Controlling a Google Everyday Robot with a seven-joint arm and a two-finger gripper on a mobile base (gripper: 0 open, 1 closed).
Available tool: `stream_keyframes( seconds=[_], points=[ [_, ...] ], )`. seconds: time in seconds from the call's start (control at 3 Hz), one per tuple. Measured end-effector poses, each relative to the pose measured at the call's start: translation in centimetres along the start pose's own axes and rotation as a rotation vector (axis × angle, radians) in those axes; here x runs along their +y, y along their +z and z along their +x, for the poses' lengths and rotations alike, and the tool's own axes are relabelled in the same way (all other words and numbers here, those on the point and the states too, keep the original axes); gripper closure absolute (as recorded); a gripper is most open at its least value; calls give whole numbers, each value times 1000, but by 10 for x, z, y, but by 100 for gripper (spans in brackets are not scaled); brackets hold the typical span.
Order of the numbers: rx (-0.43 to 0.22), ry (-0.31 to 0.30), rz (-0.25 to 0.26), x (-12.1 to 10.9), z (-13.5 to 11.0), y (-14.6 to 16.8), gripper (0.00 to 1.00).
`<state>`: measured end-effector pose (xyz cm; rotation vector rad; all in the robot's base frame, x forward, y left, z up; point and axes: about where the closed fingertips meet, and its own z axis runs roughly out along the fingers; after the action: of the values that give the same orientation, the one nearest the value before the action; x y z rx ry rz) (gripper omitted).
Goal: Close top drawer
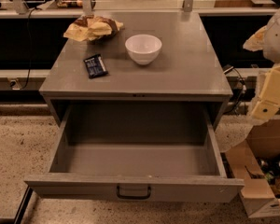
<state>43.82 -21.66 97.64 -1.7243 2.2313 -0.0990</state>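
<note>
Gripper: the gripper (pixel 269 94) is seen at the right edge of the view, raised beside the cabinet's right corner and touching nothing; whether its jaws are open or closed cannot be told.
Top drawer: the top drawer (pixel 74 185) is drawn fully out and is empty; it lies below the jaws and to their left as the camera sees it, well apart from them.
Handle: the loop handle (pixel 133 192) is set at the centre of the drawer front, lower than the jaws and further left.
Reason for the stance: the gripper is judged to be held clear at the side because no push has yet begun; the flat front should be met squarely so the drawer is not skewed.
Cabinet top: a white bowl (pixel 143 48), a dark packet (pixel 95 66) and a crumpled snack bag (pixel 92 28) are left on the cabinet top (pixel 191 64), left of the jaws.
Room: a speckled floor (pixel 18 143) is seen; an open cardboard box (pixel 259 190) stands beneath the jaws.
</note>
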Motion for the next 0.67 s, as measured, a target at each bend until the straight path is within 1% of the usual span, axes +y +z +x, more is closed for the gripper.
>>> stream_keyframes(
  seconds=[0.33,0.67],
  points=[
    [0,0,0,0,0,0,0],
    [-30,-13,-57,21,-11,28,0]
  ],
)
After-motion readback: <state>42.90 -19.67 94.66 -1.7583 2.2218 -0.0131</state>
